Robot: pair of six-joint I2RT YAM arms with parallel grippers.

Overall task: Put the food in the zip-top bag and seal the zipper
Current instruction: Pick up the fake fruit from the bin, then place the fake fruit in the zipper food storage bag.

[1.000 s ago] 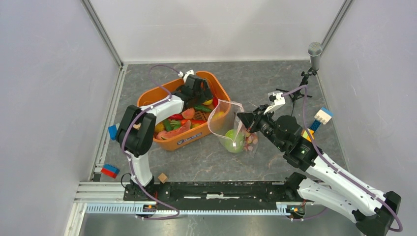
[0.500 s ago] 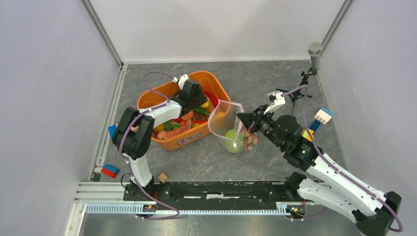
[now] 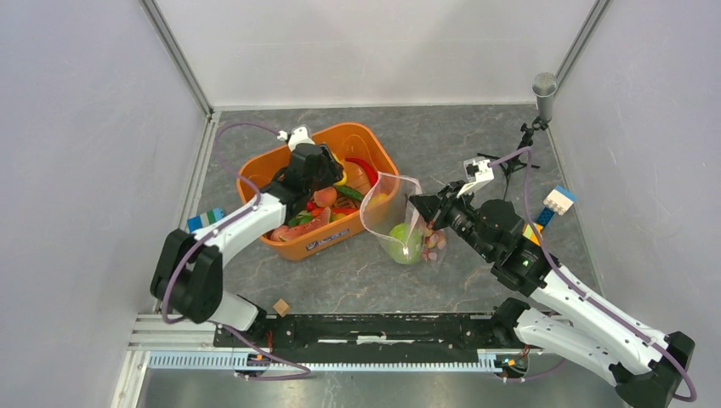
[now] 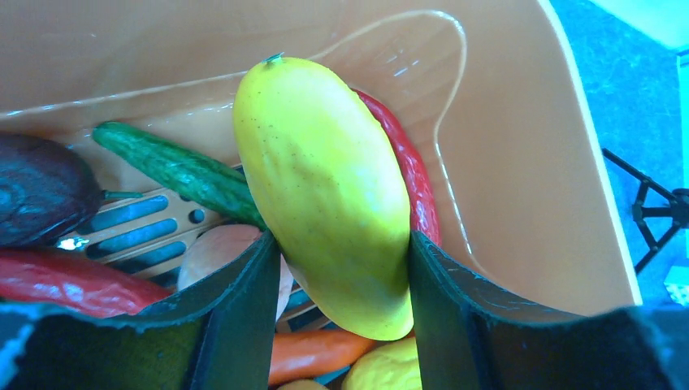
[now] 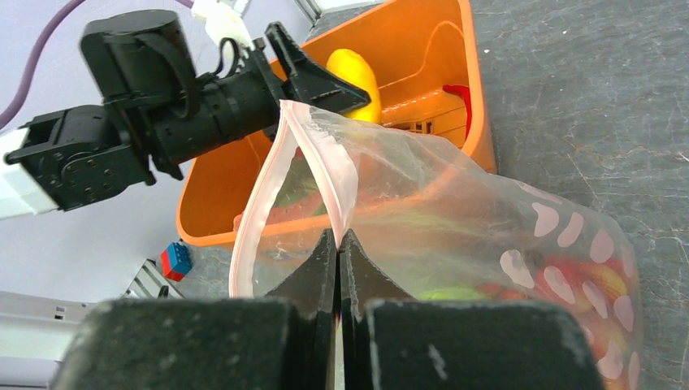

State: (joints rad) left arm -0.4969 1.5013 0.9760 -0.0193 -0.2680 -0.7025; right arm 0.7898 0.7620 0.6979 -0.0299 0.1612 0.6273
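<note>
My left gripper is over the orange tub, shut on a yellow toy fruit held between both fingers, just above the other food. A green cucumber and a red chilli lie under it. My right gripper is shut on the pink zipper strip of the clear dotted bag and holds its mouth open toward the tub. In the top view the bag stands beside the tub with a green melon inside, my right gripper at its rim.
The tub holds several more food pieces. Red and blue blocks and a wooden cube lie at the front left. A microphone stand and white and blue blocks stand at the right. Walls close in on three sides.
My left gripper has drawn back toward the tub's left side and risen with the yellow fruit in it, its elbow swinging down-left. The right arm and bag have not moved.
</note>
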